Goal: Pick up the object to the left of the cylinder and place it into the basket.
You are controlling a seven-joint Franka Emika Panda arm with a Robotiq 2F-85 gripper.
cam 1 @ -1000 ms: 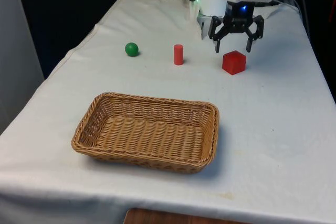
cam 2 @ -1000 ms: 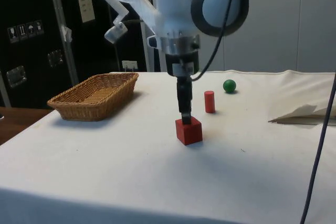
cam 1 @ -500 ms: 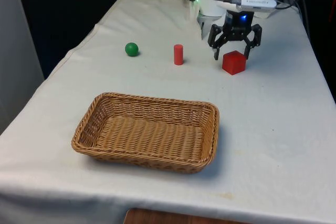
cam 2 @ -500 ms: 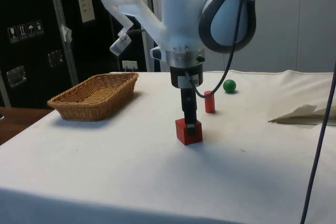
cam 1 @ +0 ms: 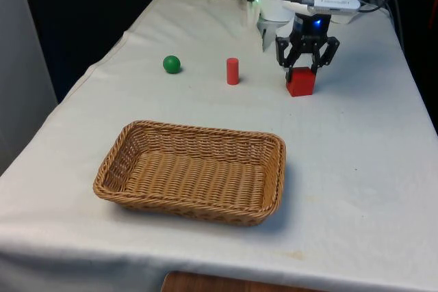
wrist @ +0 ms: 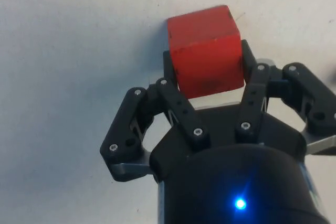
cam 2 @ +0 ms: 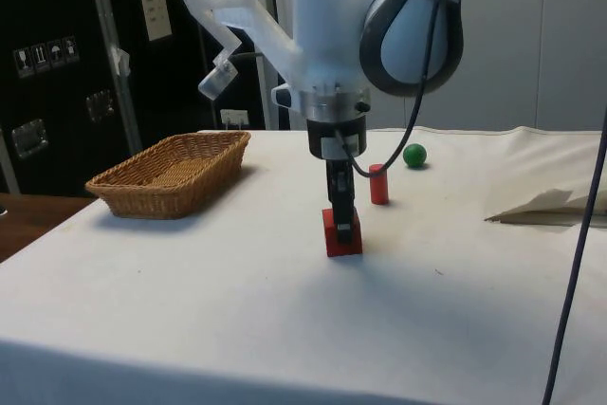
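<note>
my gripper point(cam 1: 302, 68) was down at the table, its two fingers point(wrist: 169, 77) closed in against opposite sides of the red cube point(cam 1: 300, 82), which sat squarely between them; the wrist view showed a pad pressed flat to each side face, so i judged the grasp made but the block not yet lifted, since in the side view the red cube point(cam 2: 342, 234) rested on the white cloth point(cam 2: 237, 329) with its shadow right under it. the cube had no long axis to speak of, so the grip line mattered little; its faces looked lined up with my pads. just beside it, toward the front view's left, stood the red cylinder point(cam 1: 233, 71), upright and untouched, and farther that way, well apart from me, lay the green ball point(cam 1: 172, 64). so in the front view the ball was left of the cylinder and my cube was to its right, while in the side view the cube lay left of the cylinder. the basket point(cam 1: 198, 204) lay well apart from my hand, nearer the front camera and toward the front view's left, open side up and with nothing in it. the coming move, as i judged it, was a straight lift, then a carry across to that rim.
</note>
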